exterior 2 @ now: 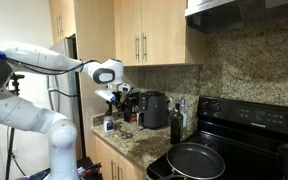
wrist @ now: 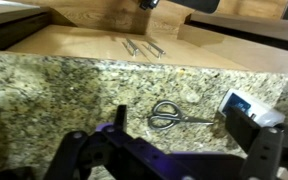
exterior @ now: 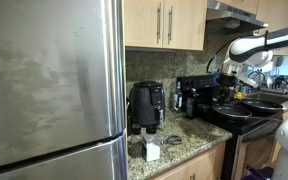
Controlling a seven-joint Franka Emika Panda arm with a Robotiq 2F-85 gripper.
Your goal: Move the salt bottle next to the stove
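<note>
On the counter (exterior: 189, 145): speckled granite, and it's crowded up here!
Gripper (wrist: 174, 145): fingers spread wide, nothing between them, hovering high over the stone in the wrist view.
Salt bottle (exterior: 152, 150): small and white, standing near the counter's front edge, just in front of the fryer.
Fryer (exterior: 147, 105): black and boxy, back by the wall.
Stove (exterior: 246, 115): dark pans on top, well apart from the Salt bottle.
Scissors (wrist: 170, 115): lying flat, just ahead of the fingers.
Container (wrist: 249, 106): white with a blue label, right beside one finger; can't tell whether it's the salt.
Arm (exterior 2: 44, 58): white, stretched out over the counter's end.
</note>
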